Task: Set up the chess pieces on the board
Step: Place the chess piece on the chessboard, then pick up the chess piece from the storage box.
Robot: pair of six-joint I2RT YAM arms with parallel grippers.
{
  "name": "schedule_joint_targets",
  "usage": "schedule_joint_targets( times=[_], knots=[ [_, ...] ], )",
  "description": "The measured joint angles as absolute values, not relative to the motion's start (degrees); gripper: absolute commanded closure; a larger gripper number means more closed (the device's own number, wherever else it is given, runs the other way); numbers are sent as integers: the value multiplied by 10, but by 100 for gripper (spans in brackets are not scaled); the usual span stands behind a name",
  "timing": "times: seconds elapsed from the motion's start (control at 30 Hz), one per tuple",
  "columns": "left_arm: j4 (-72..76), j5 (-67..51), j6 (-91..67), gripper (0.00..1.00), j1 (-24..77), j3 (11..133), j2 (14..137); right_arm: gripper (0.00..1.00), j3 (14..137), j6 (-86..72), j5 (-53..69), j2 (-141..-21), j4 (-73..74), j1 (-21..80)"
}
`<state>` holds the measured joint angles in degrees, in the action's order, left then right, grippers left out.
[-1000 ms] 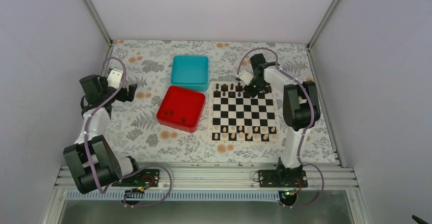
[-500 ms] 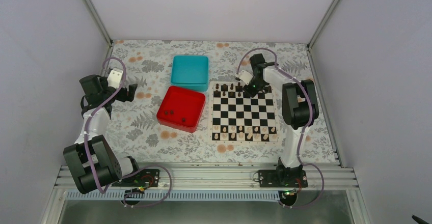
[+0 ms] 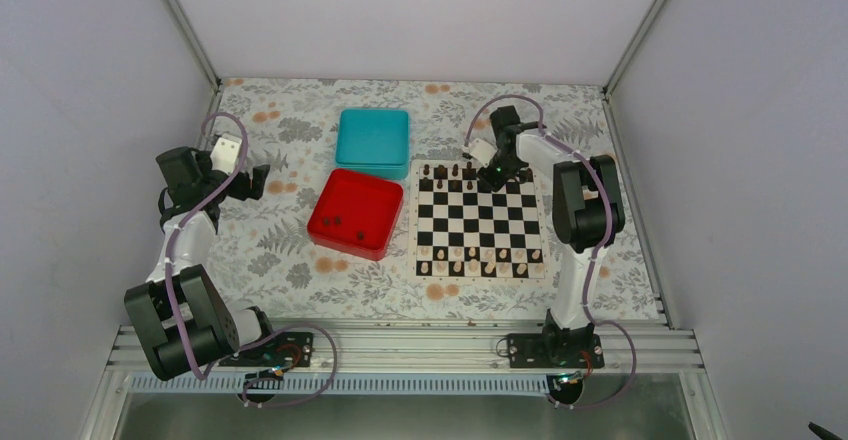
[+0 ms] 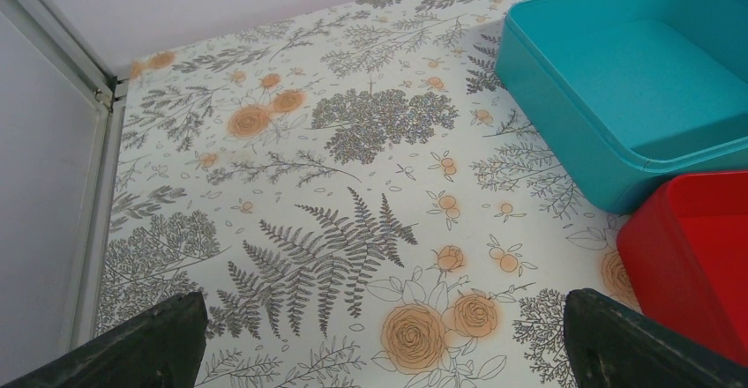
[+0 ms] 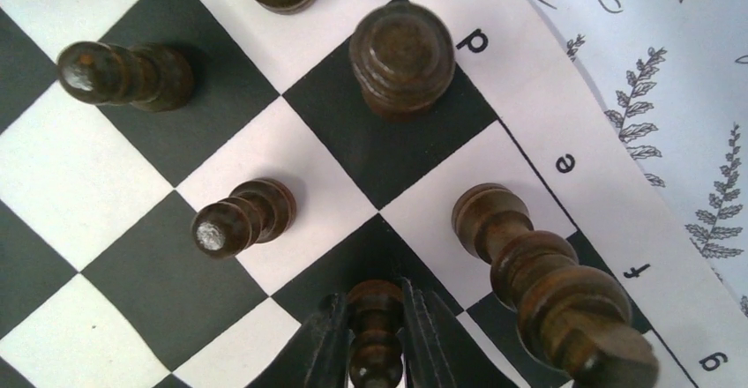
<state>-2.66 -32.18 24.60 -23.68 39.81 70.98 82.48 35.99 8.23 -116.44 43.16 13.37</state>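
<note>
The board [image 3: 478, 222] lies right of centre, with several dark chess pieces [image 3: 455, 172] along its far rows. My right gripper [image 3: 493, 172] reaches down over the far edge. In the right wrist view my right gripper [image 5: 372, 304] is shut on a dark pawn [image 5: 375, 339] that stands on a black square. Around it stand another pawn [image 5: 238, 220], a tall piece [image 5: 538, 282] and a round-topped piece [image 5: 401, 53]. My left gripper [image 3: 258, 182] hangs open far to the left over the floral cloth, its fingers [image 4: 168, 339] wide apart around nothing.
A red tray [image 3: 355, 235] holding a few dark pieces [image 3: 338, 222] sits left of the board, with a teal box [image 3: 373, 141] behind it. Pale pieces [image 3: 480, 265] fill the board's near rows. Frame posts and walls bound the table.
The right arm's elbow has drifted slightly left, while its gripper stays at the board's far edge. The left arm has not moved.
</note>
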Motion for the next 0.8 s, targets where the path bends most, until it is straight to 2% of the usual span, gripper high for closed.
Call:
schedule_joint_targets(
  times=[0.2,0.6,0.8],
  knots=[
    [-27,-322,246,0,-237,398,710,74,834,360,83,-1162,446,134],
    [-27,-322,246,0,-237,398,710,70,919,360,96,-1105,545,142],
    [-27,-322,246,0,-237,398,710,60,1018,356,97,-1073,594,241]
  ],
)
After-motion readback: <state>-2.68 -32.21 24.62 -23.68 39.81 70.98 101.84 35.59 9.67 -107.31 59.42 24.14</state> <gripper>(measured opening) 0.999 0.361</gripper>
